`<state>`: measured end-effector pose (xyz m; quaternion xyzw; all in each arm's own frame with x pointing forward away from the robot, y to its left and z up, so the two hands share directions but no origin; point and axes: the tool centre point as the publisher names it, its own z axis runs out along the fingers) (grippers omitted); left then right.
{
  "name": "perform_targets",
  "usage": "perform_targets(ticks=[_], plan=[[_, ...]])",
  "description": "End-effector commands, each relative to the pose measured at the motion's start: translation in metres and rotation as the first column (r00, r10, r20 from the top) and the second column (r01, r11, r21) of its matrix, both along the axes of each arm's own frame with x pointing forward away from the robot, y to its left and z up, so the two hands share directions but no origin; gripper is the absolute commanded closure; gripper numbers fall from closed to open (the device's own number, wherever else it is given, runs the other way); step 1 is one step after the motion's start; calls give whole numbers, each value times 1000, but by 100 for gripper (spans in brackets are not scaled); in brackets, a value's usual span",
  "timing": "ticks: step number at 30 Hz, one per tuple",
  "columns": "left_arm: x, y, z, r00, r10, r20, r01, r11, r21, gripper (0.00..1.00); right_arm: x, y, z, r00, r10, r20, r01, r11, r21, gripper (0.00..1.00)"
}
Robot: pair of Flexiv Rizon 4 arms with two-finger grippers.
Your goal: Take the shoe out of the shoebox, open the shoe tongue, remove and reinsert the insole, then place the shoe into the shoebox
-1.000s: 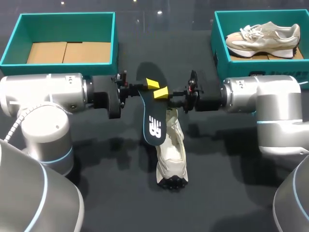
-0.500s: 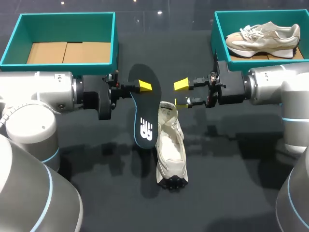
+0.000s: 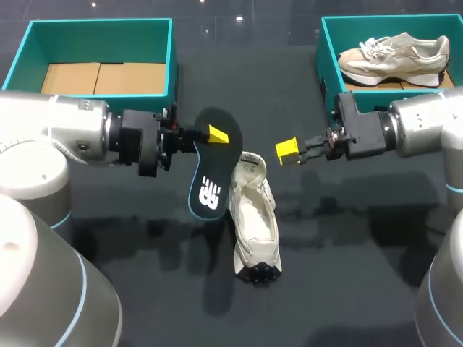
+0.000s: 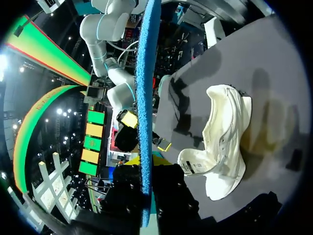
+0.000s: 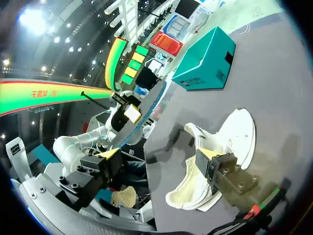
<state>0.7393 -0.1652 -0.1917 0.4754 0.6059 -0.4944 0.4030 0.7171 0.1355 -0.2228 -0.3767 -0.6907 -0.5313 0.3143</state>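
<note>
Left gripper: clamped on the wide end of the insole, one yellow tip on the top face and the other finger hidden behind it. In the left wrist view the insole runs edge-on straight out from between the fingers.
Right gripper: fingers spread wide with nothing in them. It hangs off to the right of the shoe's opening, apart from the shoe.
Insole: black with a white logo and a blue rim. It slants down from the left gripper, with its free end just beside the left side of the shoe.
Shoe: cream, sitting on its sole around the middle of the dark table, toe pointing away from the robot. The mouth is wide open and the tongue sticks up at the far end. The right wrist view looks right down into it.
Boxes: teal left shoebox at the far left corner, cardboard floor showing. The teal right shoebox at the far right has a second shoe lying in it.
</note>
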Motion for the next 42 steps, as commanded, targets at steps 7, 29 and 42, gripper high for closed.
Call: perform_targets(ticks=[7,29,42], plan=[[9,14,10,1000,-27,-5,27,997,79,100,-10,-15,9,998,-14,65,19,998,-68,0],[-37,9,11,976,-172,-135,181,982,54,100,-43,-25,4,870,258,421,-110,933,-344,0],[-53,-11,9,968,-198,-151,204,979,28,100,-51,-44,-1,677,545,495,-264,807,-527,0]])
